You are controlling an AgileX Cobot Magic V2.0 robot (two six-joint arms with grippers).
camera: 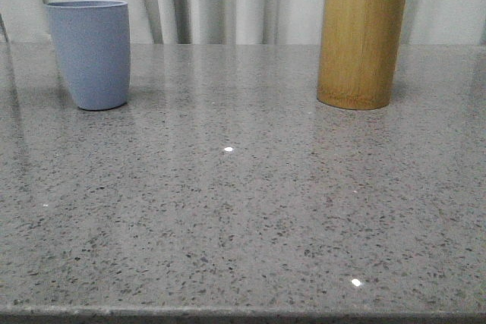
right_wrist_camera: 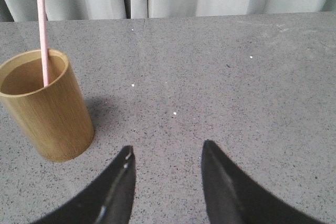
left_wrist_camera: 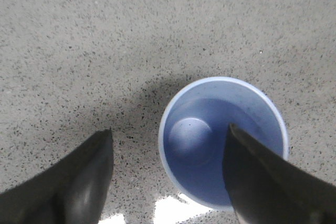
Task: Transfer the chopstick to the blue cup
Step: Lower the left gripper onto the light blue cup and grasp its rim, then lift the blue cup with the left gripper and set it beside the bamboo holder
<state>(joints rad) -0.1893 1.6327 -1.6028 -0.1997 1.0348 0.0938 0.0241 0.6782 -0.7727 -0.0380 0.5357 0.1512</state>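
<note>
Speckled grey tabletop [camera: 243, 210] carries the blue cup [camera: 89, 55] toward its far left corner and, far right, a bamboo holder [camera: 361, 42] holding the chopstick [right_wrist_camera: 41, 27], ungrasped; the left gripper [left_wrist_camera: 168, 174] and right gripper [right_wrist_camera: 167, 177] gape empty, so the right must reach and pinch it.

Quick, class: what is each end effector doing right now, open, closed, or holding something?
Left end effector: open, empty, above the blue cup.
Right end effector: open, empty, beside the bamboo cup with the chopstick.

Front view low, level; left wrist straight down over blue cup [left_wrist_camera: 223, 145].
</note>
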